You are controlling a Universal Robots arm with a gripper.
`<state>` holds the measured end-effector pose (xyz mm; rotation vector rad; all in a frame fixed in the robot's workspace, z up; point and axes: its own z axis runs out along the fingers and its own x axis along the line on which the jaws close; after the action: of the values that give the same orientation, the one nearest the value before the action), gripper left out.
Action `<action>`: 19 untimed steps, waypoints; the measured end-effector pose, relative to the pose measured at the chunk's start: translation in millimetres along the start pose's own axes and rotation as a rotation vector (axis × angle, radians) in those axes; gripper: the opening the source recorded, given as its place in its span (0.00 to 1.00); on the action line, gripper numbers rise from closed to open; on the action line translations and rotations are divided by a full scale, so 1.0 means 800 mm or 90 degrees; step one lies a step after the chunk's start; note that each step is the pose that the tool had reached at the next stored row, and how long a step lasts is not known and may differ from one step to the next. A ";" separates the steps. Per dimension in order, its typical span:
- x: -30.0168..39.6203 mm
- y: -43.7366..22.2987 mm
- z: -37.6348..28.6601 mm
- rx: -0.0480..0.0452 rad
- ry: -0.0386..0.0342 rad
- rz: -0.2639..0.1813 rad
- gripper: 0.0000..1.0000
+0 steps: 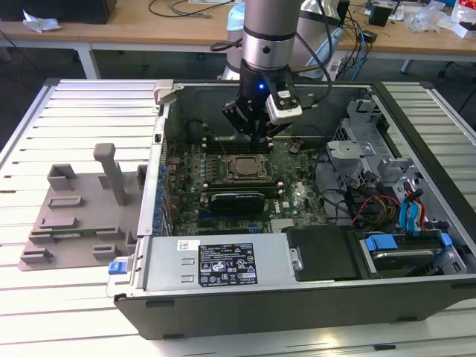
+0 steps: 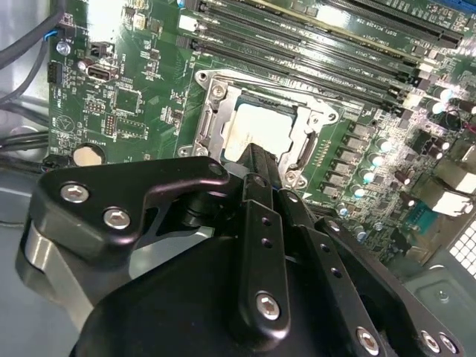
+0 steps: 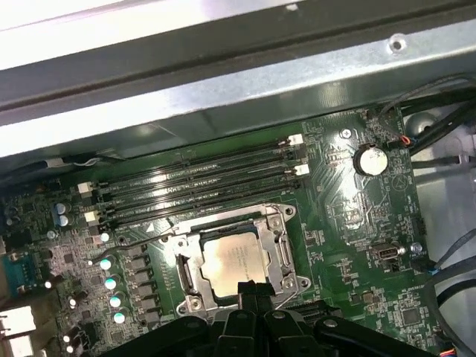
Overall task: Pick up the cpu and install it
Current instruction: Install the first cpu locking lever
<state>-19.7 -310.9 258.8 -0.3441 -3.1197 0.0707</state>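
Note:
The cpu (image 3: 232, 260) is a silvery square chip lying flat inside the metal-framed socket (image 3: 282, 256) on the green motherboard (image 3: 349, 223). In the second wrist view the cpu (image 2: 260, 126) shows just past my fingertips. My gripper (image 3: 251, 287) hangs a little above the near edge of the chip, its black fingers (image 2: 256, 167) pressed together with nothing between them. In the exterior view the gripper (image 1: 256, 132) hovers inside the open computer case, above the socket (image 1: 244, 168).
Memory slots (image 3: 201, 182) run beside the socket. The case wall (image 1: 160, 160) and a grey plastic tray (image 1: 78, 216) lie at the exterior view's left. A power supply (image 1: 216, 260), drive cage (image 1: 364, 141) and cables (image 1: 372, 204) crowd the front and right.

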 end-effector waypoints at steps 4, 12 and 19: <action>0.0000 0.0000 0.0000 -0.0001 -0.0009 -0.020 0.11; 0.0001 0.0000 -0.0001 -0.0040 -0.0031 -0.083 0.11; 0.0000 0.0000 0.0000 -0.0059 -0.0045 -0.124 0.11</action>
<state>-19.7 -310.9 258.8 -0.0385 -3.1424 0.0568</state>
